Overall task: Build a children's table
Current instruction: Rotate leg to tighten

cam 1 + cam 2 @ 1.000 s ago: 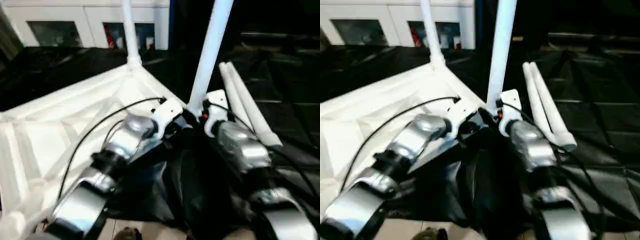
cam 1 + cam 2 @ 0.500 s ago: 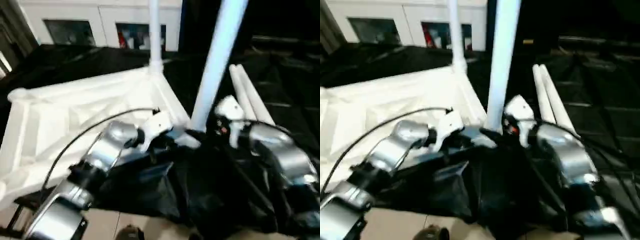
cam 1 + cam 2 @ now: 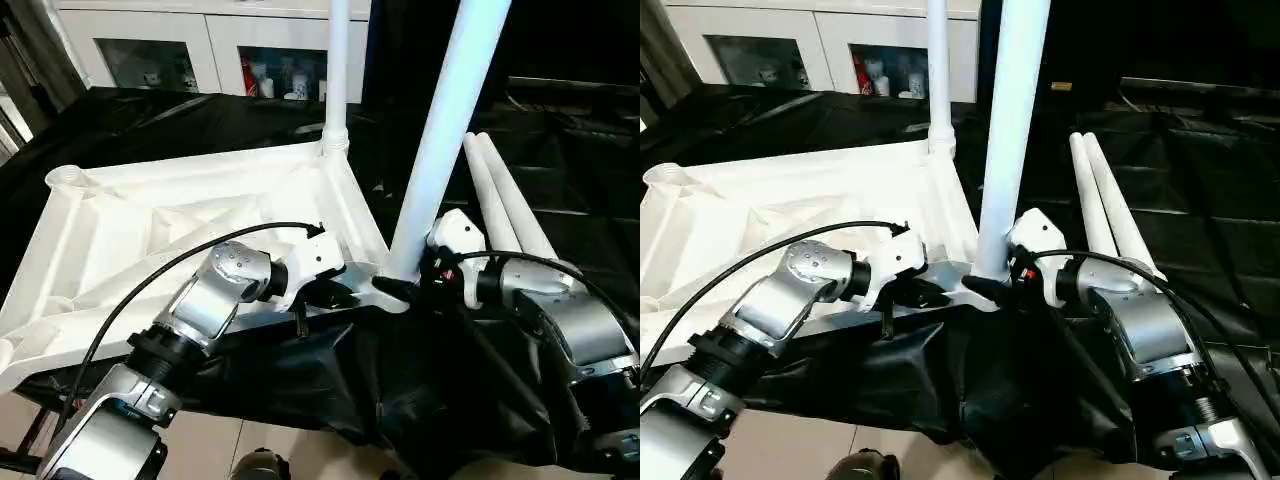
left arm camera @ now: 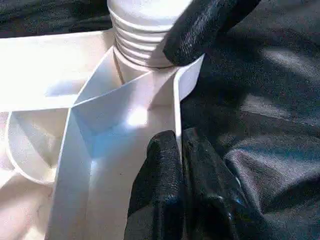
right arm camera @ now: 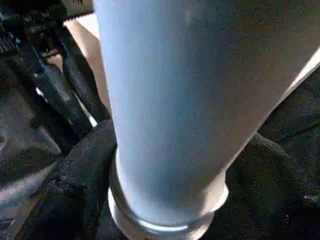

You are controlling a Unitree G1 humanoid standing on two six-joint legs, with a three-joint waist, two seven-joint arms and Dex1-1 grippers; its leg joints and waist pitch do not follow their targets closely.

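From the head views, the tabletop (image 3: 190, 215) lies upside down on the black bench (image 3: 560, 230). One leg (image 3: 337, 70) stands in the far corner. A second leg (image 3: 445, 130) stands in the near corner, and two more legs (image 3: 505, 205) lie beside it. The right gripper (image 3: 1015, 285) has its fingers around the bottom of the near leg. To do this well, keep that leg straight up while it turns in.

The left wrist view shows the left gripper (image 4: 175, 190) with fingers (image 4: 155, 195) pinched on the tabletop's thin wall, and the leg's screw ridges (image 4: 137, 47).

The right wrist view shows black fingers (image 5: 80, 185) hugging both sides of the leg.
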